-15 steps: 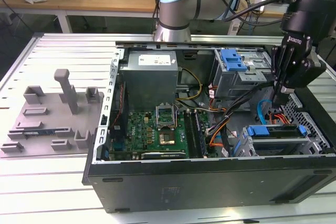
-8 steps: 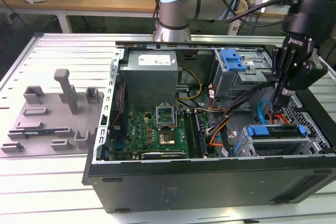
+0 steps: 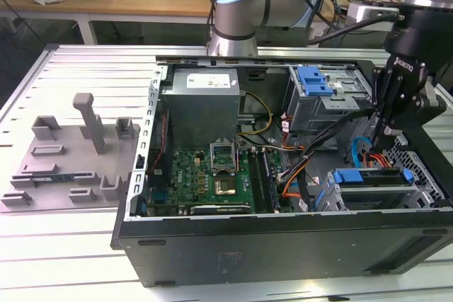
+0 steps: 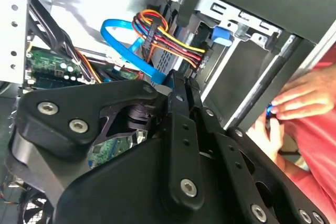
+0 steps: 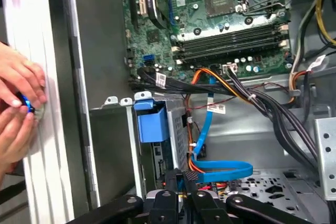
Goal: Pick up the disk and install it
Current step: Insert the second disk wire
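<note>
While the grey fixture tray (image 3: 71, 157) is sitting on the slotted worktop (image 3: 42, 245) at the exterior view's left, its upright posts and slots are carrying only a thin strip in a front slot; no drive is lying in it. Moving rightward, the open computer case (image 3: 283, 252) is lying on its side and is holding the power-supply box (image 3: 205, 104), the motherboard (image 3: 205, 175) and, further right, the upper drive cage (image 3: 325, 100).

At the case's right end, the disk (image 3: 371, 185) is standing on edge in the lower drive bay, with its blue carrier uppermost. Its long axis is running left to right in the exterior view, parallel to the near case wall. By this reading, the disk is already sitting in its bay; whether it is fully latched cannot be told.

The gripper (image 3: 388, 132) is hanging over the cables behind the disk in the exterior view and apart from it, so the disk is lying in front of the gripper, toward the near case wall. In both wrist views the gripper (image 4: 178, 80) (image 5: 182, 174) is showing its fingers closed together, with nothing seen between them. A blue data cable (image 5: 220, 169) is looping just beside the fingertips.

A person's hands (image 5: 18, 98) are working on a small blue part outside the case wall.
</note>
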Action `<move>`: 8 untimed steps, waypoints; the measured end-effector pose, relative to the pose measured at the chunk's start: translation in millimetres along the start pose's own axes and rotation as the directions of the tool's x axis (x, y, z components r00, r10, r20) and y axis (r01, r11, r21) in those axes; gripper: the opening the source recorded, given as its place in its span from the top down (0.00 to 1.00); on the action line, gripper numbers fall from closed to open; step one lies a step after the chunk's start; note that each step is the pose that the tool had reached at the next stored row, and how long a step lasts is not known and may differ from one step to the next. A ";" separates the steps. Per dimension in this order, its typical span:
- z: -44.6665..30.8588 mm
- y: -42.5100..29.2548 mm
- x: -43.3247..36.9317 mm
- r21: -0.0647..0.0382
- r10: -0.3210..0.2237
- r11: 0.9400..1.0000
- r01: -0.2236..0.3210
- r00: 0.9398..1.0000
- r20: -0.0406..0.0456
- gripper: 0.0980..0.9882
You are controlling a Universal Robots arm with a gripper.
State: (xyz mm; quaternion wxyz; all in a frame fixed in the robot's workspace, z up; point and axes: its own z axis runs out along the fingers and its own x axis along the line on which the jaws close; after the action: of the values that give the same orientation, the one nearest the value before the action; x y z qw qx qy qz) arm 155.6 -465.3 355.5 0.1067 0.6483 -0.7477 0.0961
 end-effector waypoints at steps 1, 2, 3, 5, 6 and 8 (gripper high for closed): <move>0.6 -0.4 2.3 -0.002 -0.001 1.000 0.001 1.000 0.013 0.93; 1.2 -0.6 4.3 -0.003 -0.001 1.000 0.001 1.000 0.025 0.93; 2.5 -1.1 7.9 -0.007 -0.002 1.000 0.002 0.998 0.055 0.93; 4.7 -2.2 15.0 -0.015 -0.003 1.000 0.005 0.994 0.112 0.93; 5.9 -2.7 19.1 -0.016 -0.003 1.000 0.005 0.991 0.130 0.93; 8.0 -3.8 26.1 -0.012 -0.002 1.000 0.004 0.987 0.161 0.93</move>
State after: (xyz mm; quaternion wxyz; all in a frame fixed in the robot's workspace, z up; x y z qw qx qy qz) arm 155.5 -492.9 355.3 0.0503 0.6545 -0.7534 0.0387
